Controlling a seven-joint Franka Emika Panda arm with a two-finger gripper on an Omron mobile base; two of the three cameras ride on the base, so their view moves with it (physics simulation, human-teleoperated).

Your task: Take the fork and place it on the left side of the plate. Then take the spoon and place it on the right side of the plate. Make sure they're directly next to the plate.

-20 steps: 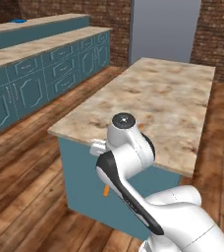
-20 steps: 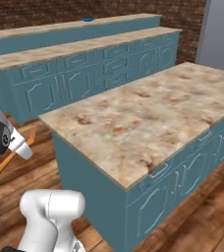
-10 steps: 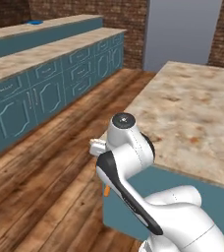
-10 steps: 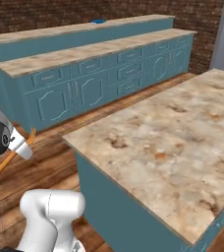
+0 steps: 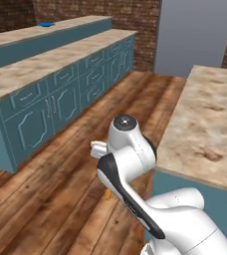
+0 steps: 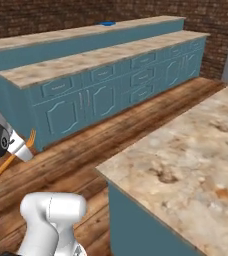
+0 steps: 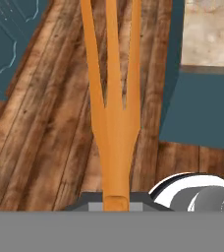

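The jaws are clamped on the slim orange-yellow fork [image 7: 113,98], tines sticking straight out ahead, probably so it's carried securely toward the flat blue plate [image 5: 47,24].

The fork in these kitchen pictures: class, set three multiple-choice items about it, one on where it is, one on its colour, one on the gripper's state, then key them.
1. Where is the fork?
A. On the island counter
B. In the gripper, over the wooden floor
C. On the blue plate

2. What colour is the fork?
A. Orange
B. Silver
C. Green

3. How is the gripper?
A. Wide open, empty
B. Shut on a spoon
C. Shut on the fork

Key: 1 B, floor planks lie behind the tines; 2 A, it is orange in hand and right base view; 3 C, the handle runs into the gripper.
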